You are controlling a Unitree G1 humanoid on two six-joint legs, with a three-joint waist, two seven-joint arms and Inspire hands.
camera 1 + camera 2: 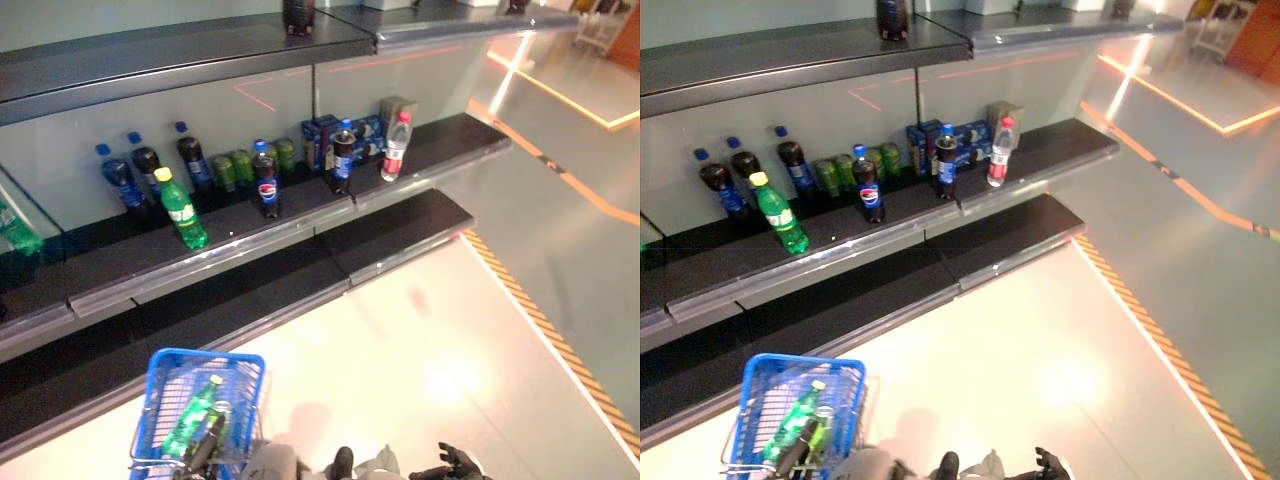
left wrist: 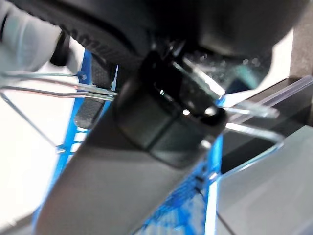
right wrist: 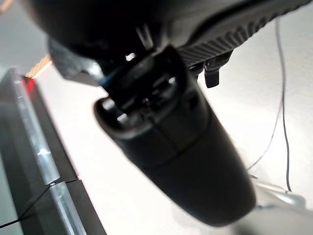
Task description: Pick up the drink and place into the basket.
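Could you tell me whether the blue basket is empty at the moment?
No, the blue basket hanging from my left hand already holds a green bottle lying inside it.

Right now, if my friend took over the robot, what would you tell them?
Left hand: curled on the blue basket's wire handle, low on the left.
Right hand: low on the right, holding nothing; its fingers are open.
Done: one green bottle lies in the basket.
Left: more drinks stand on the shelf, such as another green bottle and a cola bottle. Neither hand is near them.
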